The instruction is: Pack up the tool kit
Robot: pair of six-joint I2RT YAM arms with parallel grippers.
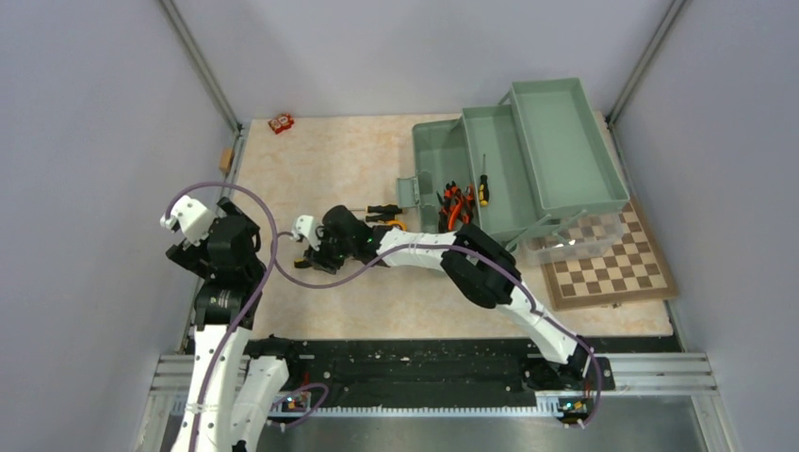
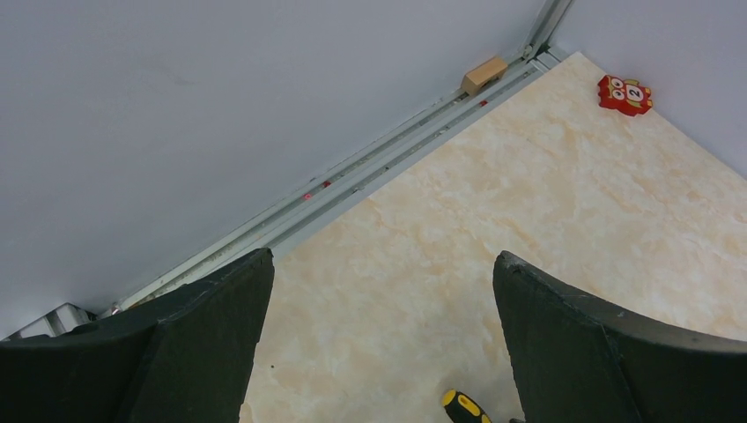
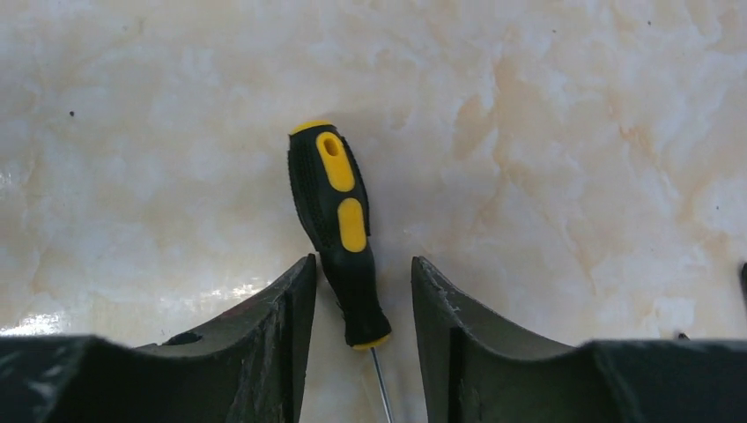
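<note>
Dark fingers of the right end effector [image 3: 359,269] stood apart astride the yellow-black screwdriver [image 3: 339,220], lower centre on the counter [image 3: 573,132]. Closing near the handle's tapered end, they might have squeezed it out, well short of the toolbox [image 1: 528,160] at upper right.

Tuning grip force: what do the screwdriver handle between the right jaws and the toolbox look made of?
Screwdriver handle: likely matte black rubbery grip with glossier yellow hard-plastic inlays, judging by texture. Toolbox: apparently moulded sage-green plastic, smooth, uniform, softly sheened.
</note>
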